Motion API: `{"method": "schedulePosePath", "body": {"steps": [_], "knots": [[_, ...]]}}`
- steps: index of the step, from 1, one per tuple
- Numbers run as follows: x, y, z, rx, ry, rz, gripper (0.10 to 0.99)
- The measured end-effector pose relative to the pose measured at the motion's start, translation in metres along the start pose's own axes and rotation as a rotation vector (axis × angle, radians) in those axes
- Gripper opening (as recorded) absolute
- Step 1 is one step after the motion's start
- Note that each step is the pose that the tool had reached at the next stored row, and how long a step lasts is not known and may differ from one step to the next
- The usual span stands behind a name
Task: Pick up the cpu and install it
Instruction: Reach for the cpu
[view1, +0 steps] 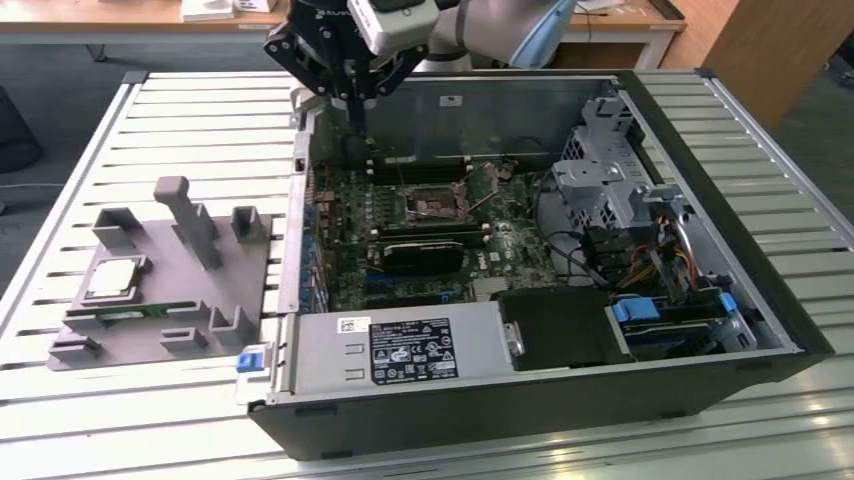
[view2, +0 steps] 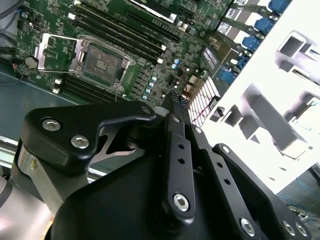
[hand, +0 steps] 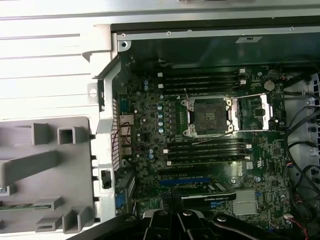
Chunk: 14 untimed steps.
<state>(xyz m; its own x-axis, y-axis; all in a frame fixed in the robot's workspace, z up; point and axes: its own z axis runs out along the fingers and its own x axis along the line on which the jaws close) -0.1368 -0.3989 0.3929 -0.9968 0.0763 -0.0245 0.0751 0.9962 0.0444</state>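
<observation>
The cpu, a small square chip with a silver top, lies flat on the grey holder block at the exterior view's left, outside the computer case. My gripper hangs over the case's far left corner, well away from the cpu, with its black fingers pressed together and nothing between them. In the second wrist view the fingertips meet above the motherboard. The cpu socket on the motherboard stands open and empty, its metal load plate flipped to the side. The same socket sits mid-board in the exterior view.
A green memory stick lies in the holder block in front of the cpu. The open case holds a power supply, drive cage and cables. Tall grey posts rise from the holder. The slatted table surrounds it all.
</observation>
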Motion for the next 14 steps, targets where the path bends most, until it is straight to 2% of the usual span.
{"method": "schedulePosePath", "body": {"steps": [14], "knots": [[0.0084, -0.0007, 0.0007, 0.0, 0.0, 0.0, 0.106]]}}
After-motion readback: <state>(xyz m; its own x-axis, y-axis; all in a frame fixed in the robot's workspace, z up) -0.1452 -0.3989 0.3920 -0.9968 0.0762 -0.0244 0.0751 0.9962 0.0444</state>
